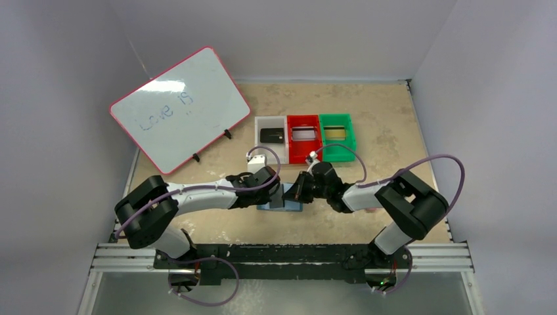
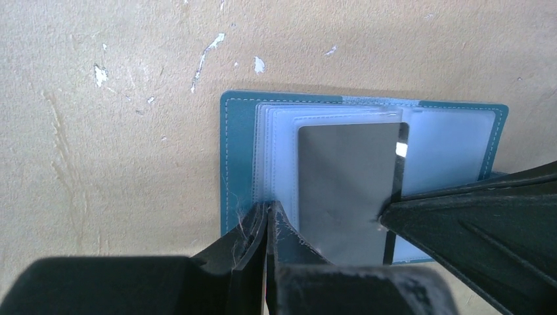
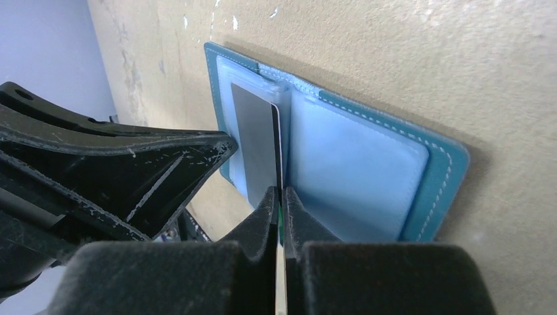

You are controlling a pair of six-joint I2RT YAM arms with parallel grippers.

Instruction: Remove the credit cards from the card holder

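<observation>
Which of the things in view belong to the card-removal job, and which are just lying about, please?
Job:
card holder
grey card
left tool
right tool
black card in white bin
silvery card in red bin
gold card in green bin

Lying about:
whiteboard

Teal card holder (image 2: pixel 236 164) open flat, grey card (image 2: pixel 341 184) over pockets

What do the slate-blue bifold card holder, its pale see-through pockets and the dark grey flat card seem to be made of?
Slate-blue bifold card holder: probably leather or faux leather, matte, pale stitching along its border.
Pale see-through pockets: likely soft clear plastic, slightly frosted, stacked edges visible.
Dark grey flat card: rigid plastic or maybe metal, smooth satin sheen with a bright glint.
</observation>
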